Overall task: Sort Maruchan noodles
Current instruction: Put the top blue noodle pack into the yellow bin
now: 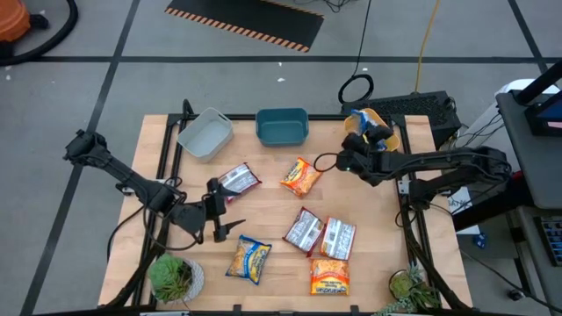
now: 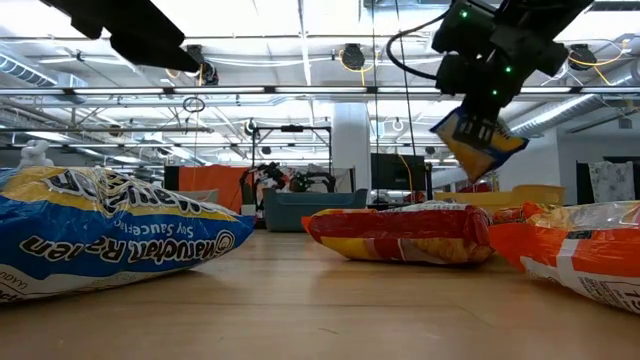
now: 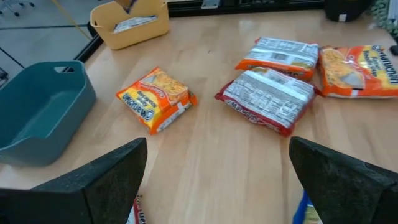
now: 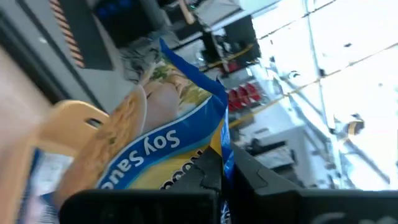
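while clamped on a yellow-and-blue soy sauce packet (image 4: 155, 155), right gripper (image 1: 367, 133) hangs above the yellow tub (image 1: 391, 140) at the table's far right corner, packet dangling by one edge well clear of the wood, as the low view shows (image 2: 478, 143). held high and over the tub, probably so the packet can drop straight in beside one that seems to lie there already (image 3: 132, 22).

left gripper (image 1: 230, 228) hovers well up near the table's front left, fingers (image 3: 99, 180) spread wide and empty, apparently waiting between the silver-and-red packet (image 1: 238, 180) behind it and another yellow-and-blue packet (image 1: 249, 260) just in front, either within easy reach as a next pick.

rest of the noodles lying loose on the wooden table (image 1: 369, 219): an orange packet (image 1: 300, 176) near the middle, two silver-and-red packets (image 1: 305, 232) (image 1: 338, 238) side by side and touching, one more orange packet (image 1: 329, 276) near the front edge. grey tub (image 1: 205, 133) and teal tub (image 1: 282, 126) standing at the far edge, both apparently empty, presumably for the other two flavours. sorting judged barely begun. two small potted plants (image 1: 176, 276) (image 1: 411, 291) at the front corners, out of the way.
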Available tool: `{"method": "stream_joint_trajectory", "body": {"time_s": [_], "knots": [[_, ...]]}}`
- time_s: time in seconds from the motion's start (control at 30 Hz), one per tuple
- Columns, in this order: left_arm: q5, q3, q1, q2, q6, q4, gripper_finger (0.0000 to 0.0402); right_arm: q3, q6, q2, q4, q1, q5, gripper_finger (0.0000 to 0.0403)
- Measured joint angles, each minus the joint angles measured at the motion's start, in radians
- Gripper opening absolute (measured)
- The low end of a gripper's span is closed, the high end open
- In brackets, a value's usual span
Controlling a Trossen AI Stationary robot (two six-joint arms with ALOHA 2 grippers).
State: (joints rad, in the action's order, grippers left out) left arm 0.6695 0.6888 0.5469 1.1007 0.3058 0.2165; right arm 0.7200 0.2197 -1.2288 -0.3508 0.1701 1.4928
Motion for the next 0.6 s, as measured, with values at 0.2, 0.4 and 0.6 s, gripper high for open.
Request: {"method": "stream_joint_trajectory", "body": {"time_s": [0.2,0.4,0.6], "knots": [[0.0,0.0,0.025,0.0,0.036,0.001,0.0395,0.0,0.062,0.057,0.013,0.015,0.077,0.0],[0.0,0.0,0.046,0.0,0.072,0.006,0.0395,0.0,0.022,0.122,-0.008,0.05,-0.018,0.0],[0.002,0.0,0.065,0.0,0.116,0.006,0.0395,0.0,-0.144,0.13,-0.207,0.116,-0.112,0.0]]}}
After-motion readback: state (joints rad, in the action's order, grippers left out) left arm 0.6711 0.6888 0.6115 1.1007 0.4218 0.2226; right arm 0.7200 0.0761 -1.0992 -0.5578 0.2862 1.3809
